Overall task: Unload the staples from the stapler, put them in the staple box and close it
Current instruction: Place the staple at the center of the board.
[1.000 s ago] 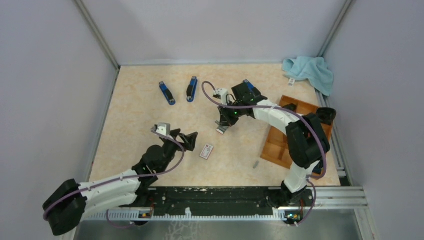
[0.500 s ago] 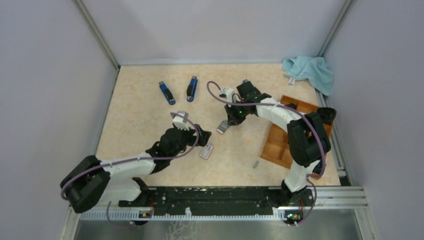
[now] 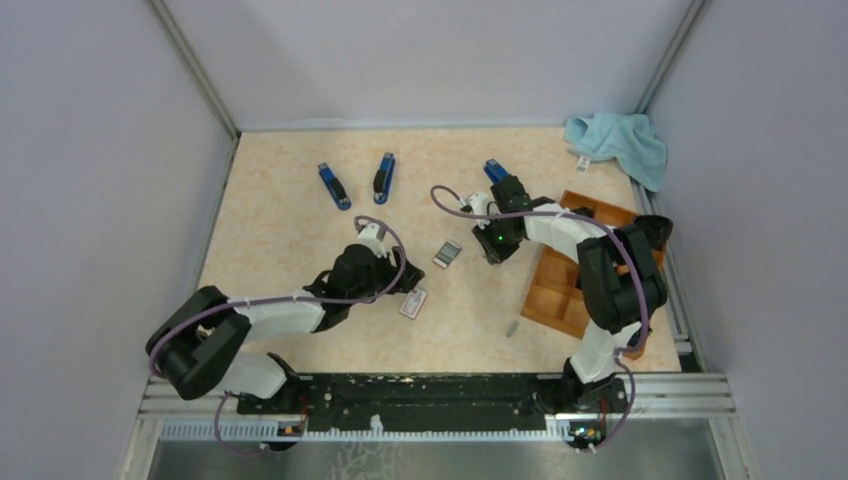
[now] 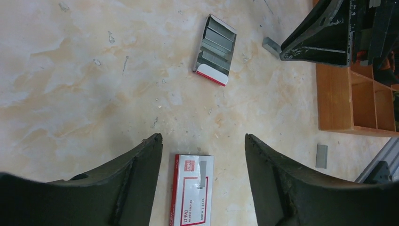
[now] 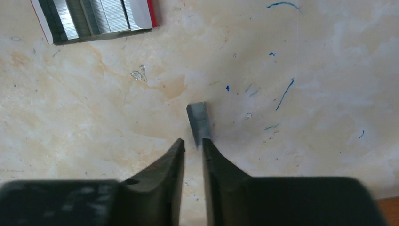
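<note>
A staple strip (image 5: 199,120) is laid flat on the desk (image 5: 306,94) at the right claw (image 5: 193,141) tips, jaws a slit apart; whether it is pinched cannot be told. The left claw (image 4: 203,139) is spread wide astride the white staple box (image 4: 192,193), presumably for grasping.

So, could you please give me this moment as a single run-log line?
left gripper open above closed white box | right gripper barely apart, staple strip just ahead on table | open staple tray lying apart
</note>
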You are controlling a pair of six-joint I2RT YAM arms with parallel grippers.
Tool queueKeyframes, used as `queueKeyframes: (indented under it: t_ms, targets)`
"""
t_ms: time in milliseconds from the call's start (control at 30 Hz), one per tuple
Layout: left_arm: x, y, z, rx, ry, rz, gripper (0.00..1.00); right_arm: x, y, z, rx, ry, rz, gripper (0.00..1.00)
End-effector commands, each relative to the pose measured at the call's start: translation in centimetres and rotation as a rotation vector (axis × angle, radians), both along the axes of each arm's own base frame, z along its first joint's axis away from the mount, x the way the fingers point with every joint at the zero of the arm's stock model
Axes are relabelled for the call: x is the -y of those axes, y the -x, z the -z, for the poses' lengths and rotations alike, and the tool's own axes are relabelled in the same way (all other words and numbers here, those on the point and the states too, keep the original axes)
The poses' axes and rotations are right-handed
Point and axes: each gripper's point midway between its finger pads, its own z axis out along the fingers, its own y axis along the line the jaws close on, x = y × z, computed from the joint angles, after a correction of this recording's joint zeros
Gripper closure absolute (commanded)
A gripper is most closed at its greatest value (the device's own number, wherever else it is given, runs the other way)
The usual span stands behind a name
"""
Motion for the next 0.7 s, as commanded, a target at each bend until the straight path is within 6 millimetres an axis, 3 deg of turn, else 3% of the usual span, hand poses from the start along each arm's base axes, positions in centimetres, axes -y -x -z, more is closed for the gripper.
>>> queueKeyframes:
  t_ms: [0, 100, 200, 267, 300, 367, 467, 667]
  targets:
    - [0.4, -0.5, -0.8, -0.034, 0.036, 0.003, 0.36, -0.5, -1.2, -2.3, 0.092, -0.017, -0.038, 0.72]
    - [0.3, -1.1, -0.8, -0.066, 0.029, -0.008, 0.46, -1.3, -2.2, -5.9, 0.193, -0.076, -0.058, 0.56]
    - [0.5, -1.6, -0.4, -0.100, 0.023, -0.006, 0.54, -3.0, -3.3, -7.6, 0.236, -0.158, -0.088, 0.59]
    - [0.9, -2.0, 0.0, -0.125, 0.026, -0.003, 0.62, -4.2, -4.4, -6.5, 0.199, -0.186, -0.092, 0.73]
    - [1.2, -2.3, 0.2, -0.139, 0.027, 0.002, 0.71, -4.6, -5.0, -5.8, 0.171, -0.186, -0.093, 0.83]
    - [1.7, -2.7, 1.2, -0.185, 0.015, 0.010, 0.85, -5.3, -6.0, -4.6, 0.133, -0.186, -0.094, 0.94]
    - [2.5, -2.6, 2.8, -0.272, -0.015, 0.035, 0.93, -6.1, -6.8, -3.4, 0.104, -0.202, -0.089, 0.97]
    - [3.9, -2.4, 5.0, -0.401, -0.020, 0.061, 0.95, -7.4, -7.0, -1.9, 0.027, -0.246, -0.082, 0.98]
